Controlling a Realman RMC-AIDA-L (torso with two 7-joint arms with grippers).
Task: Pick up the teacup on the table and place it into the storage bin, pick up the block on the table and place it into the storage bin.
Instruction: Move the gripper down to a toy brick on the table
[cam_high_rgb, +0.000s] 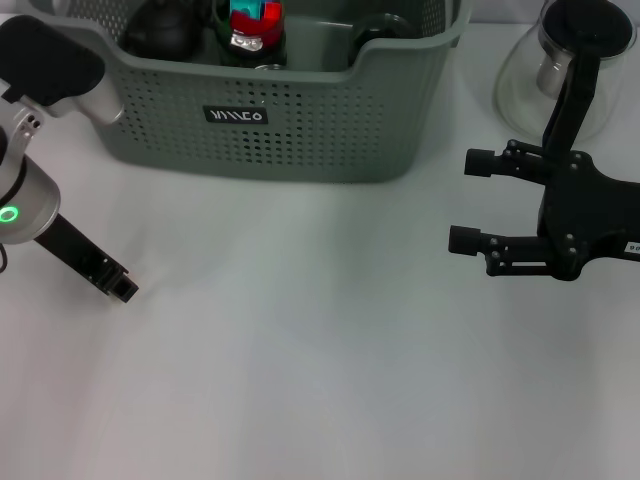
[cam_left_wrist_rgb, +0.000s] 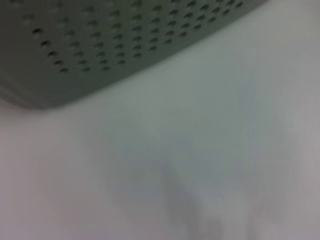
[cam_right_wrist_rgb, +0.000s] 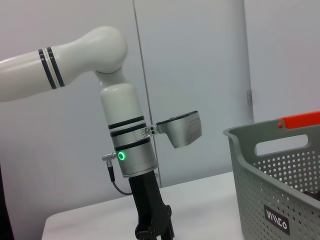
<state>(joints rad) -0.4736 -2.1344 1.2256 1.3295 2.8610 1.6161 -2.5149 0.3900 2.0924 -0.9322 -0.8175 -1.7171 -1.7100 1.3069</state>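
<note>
Nearby: teapot (cam_high_rgb: 560, 70) beside storage bin (cam_high_rgb: 300, 130) | right hand (cam_high_rgb: 470, 200) open

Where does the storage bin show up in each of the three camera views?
Head view: storage bin at top, left of centre, black label facing the camera.
Left wrist view: only its perforated wall, across the upper part.
Right wrist view: at the right edge, label low.
Shared landmark: the perforated grey-green wall; the label shows in two views.
</note>
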